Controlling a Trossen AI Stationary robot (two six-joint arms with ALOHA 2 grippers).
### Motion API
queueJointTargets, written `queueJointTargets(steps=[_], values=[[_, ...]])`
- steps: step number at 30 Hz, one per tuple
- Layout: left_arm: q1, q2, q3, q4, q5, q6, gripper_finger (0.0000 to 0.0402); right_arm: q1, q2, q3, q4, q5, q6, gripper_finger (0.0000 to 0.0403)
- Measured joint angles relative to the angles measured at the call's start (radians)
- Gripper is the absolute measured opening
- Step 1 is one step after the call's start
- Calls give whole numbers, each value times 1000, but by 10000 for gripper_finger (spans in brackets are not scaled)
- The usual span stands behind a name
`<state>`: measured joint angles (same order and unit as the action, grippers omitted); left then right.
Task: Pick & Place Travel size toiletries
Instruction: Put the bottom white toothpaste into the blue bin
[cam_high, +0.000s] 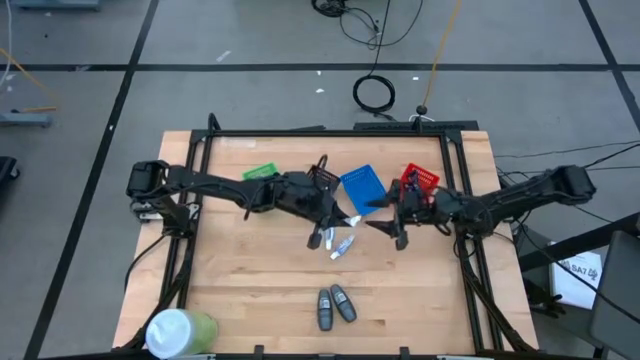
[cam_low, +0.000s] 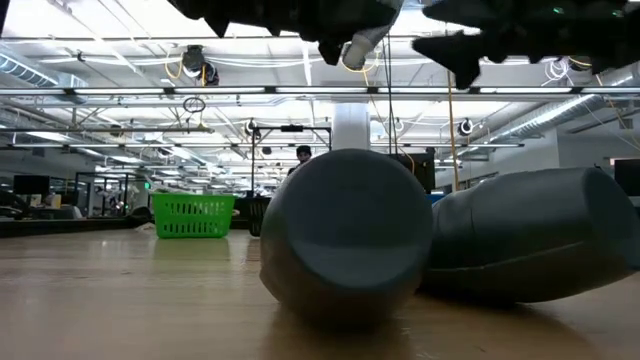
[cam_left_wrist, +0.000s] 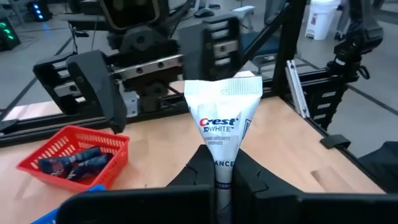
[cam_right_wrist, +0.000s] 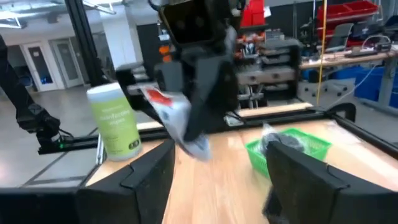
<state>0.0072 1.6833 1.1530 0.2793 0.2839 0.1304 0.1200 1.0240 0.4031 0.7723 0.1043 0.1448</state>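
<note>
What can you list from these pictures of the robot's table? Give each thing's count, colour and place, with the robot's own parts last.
White Crest toothpaste tube: one, held in the left gripper above the table's middle.
Small white-silver tubes: apparently two, on the wood below the grippers.
Grey oval bottles: two, side by side near the front edge.
Green plastic basket: one, back left.
Blue plastic basket: one, back centre.
Red plastic basket: one, back right, holding dark pieces.
Large white-and-green cylinder: one, front left corner.
Wooden table: one.
Left gripper: shut on the tube.
Right gripper: open, facing it.

Bright overhead strip lights (cam_low: 120, 95) glare (right wrist view motion-blurred).
</note>
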Motion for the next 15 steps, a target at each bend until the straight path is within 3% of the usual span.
queueJointTargets(steps=[10, 15], values=[[23, 0, 0, -24, -5, 39, 12, 13, 207, 161, 18, -26, -2, 243], [22, 0, 0, -34, -4, 52, 5, 13, 249, 185, 18, -28, 0, 233]])
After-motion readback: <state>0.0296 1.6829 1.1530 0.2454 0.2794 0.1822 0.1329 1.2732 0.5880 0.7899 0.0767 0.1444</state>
